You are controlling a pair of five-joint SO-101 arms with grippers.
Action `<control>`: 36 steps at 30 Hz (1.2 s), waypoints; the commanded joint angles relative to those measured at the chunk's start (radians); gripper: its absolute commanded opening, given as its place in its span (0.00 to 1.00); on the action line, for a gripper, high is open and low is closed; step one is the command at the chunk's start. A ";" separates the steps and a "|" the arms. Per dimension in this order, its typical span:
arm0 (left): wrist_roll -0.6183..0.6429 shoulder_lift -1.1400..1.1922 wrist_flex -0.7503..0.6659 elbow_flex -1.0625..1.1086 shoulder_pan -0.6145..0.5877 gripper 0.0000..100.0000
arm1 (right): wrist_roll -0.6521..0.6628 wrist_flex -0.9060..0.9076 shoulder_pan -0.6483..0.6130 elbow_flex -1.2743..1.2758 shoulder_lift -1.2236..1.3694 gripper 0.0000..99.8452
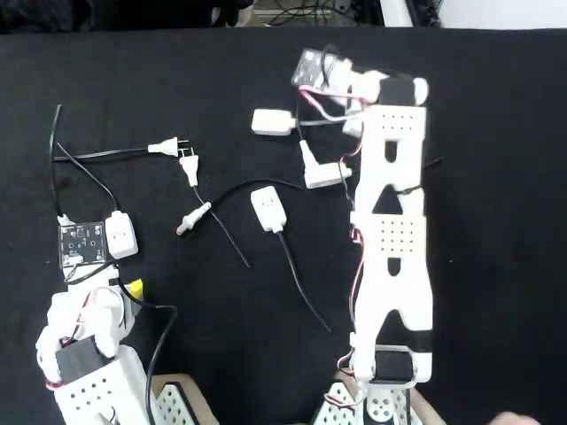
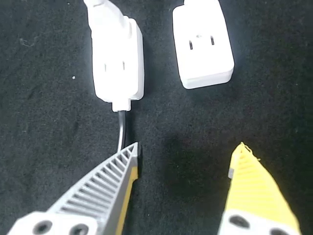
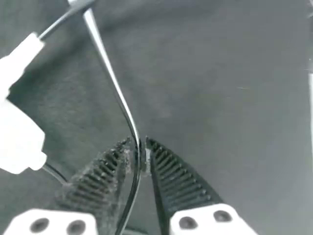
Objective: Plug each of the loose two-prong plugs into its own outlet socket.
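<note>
Plainly, little is done yet. The right gripper's (image 3: 139,144) black ribbed fingers are clenched on a thin black cable (image 3: 110,73), pinching the cord itself rather than a plug. A white moulded body (image 3: 17,132) lies near them, and I cannot tell whether it is plug or socket.

The left gripper (image 2: 188,149), with one grey finger and one yellow, is spread wide and holds nothing above the black cloth worktop (image 2: 44,112). Ahead of it lie two white rectangular socket blocks, side by side but apart. The left socket block (image 2: 117,63) has a black lead running back toward the grey finger, and the right socket block (image 2: 203,44) sits beside it. Both faces show bare slots, but the left one has taken a plug.

From above, three white two-prong plugs on black cords lie loose. The first plug (image 1: 168,146) and the second plug (image 1: 189,166) are just beside each other, with the third plug (image 1: 192,216) near them.

By my reading, inserting the loose plugs is left to do.
</note>
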 commanded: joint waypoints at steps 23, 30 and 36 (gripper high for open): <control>-0.005 -0.006 -0.014 -0.008 0.005 0.29 | -0.305 0.170 -0.331 0.349 -1.082 0.01; -0.005 -0.005 -0.012 -0.008 0.005 0.29 | -0.345 0.164 -0.038 0.923 -1.287 0.03; -0.005 -0.005 -0.012 -0.008 0.005 0.29 | -0.255 0.063 0.258 1.402 -1.435 0.24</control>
